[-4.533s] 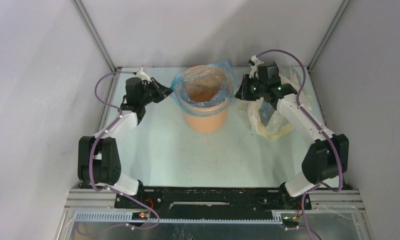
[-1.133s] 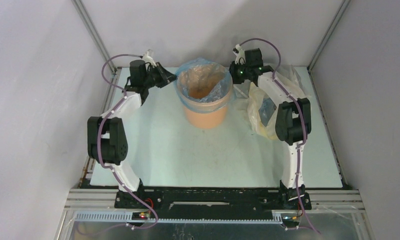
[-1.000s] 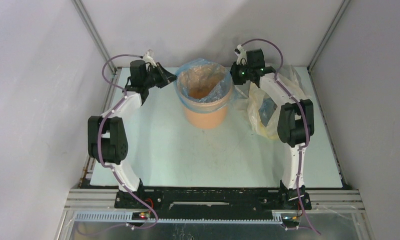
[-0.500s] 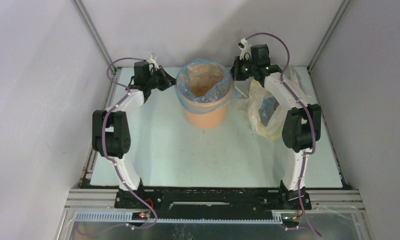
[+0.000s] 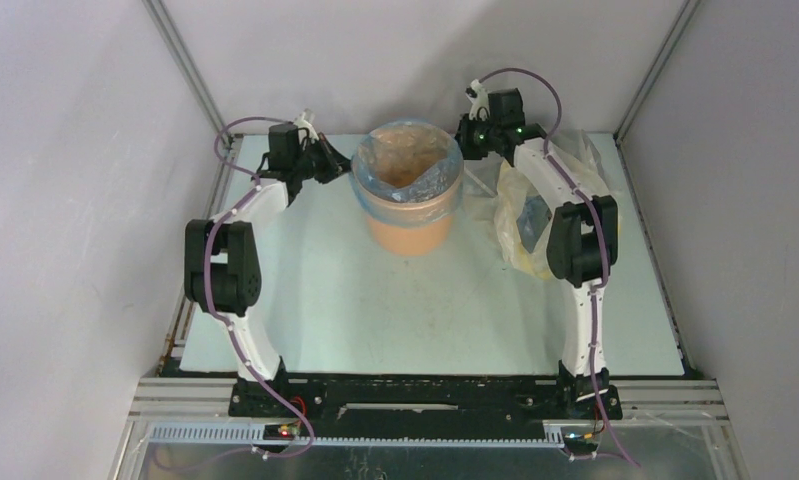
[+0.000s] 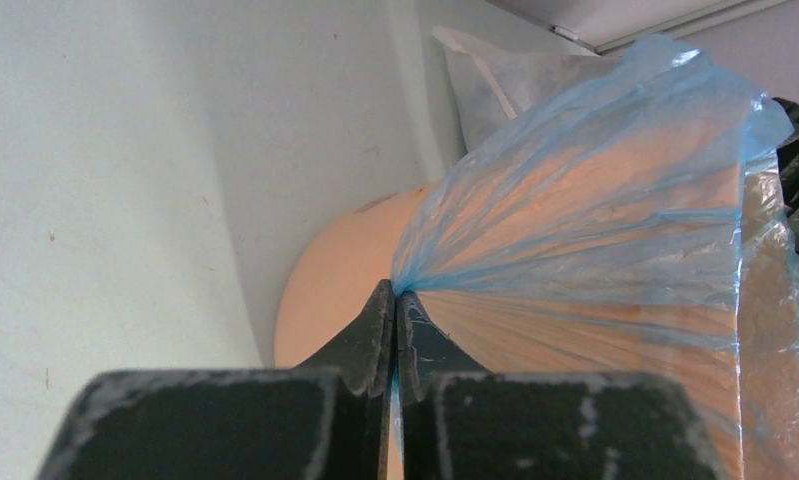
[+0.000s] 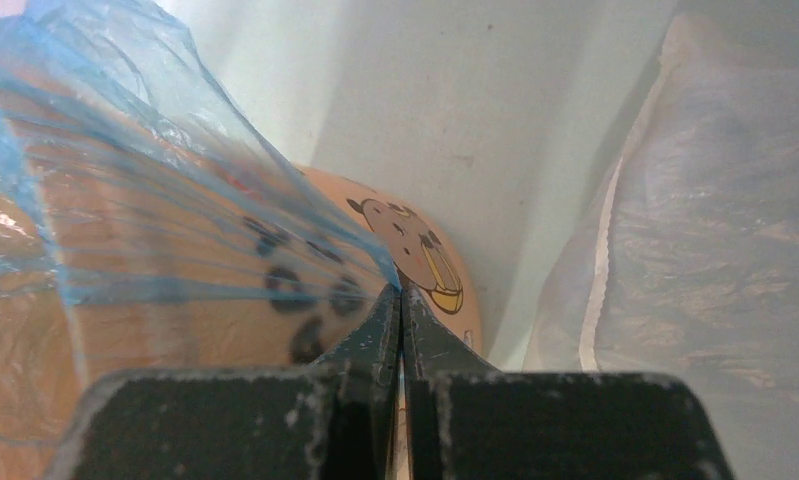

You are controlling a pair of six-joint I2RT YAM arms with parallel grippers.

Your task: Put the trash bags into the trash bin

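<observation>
**Blue bag stretched over the bin's mouth, pinched on both sides**

A round orange-tan trash bin (image 5: 409,228) stands upright at the far middle of the table (image 5: 375,300), between the two arms. A thin, translucent light-blue trash bag (image 5: 407,160) sits in its mouth. The film lines the inside and folds out over the rim all the way round, forming a blue band at the top of the bin's outer wall. Nothing else can be made out inside the bin. In the right wrist view, a printed cartoon figure shows on the bin's side.

The left gripper (image 6: 395,300) is at the bin's left rim, its jaws pressed together on a gathered edge of the blue film. Pleats fan out from the pinch across the bin's wall. The right gripper (image 7: 401,296) is at the right rim, closed the same way on the opposite edge of the bag.

Just right of the bin, partly beneath the right arm, a larger yellowish-clear plastic bag (image 5: 531,228) lies crumpled on the table.

The table is pale greenish-white with faint marks. Plain grey-white walls enclose it on three sides, with metal framing at the far corners.
</observation>
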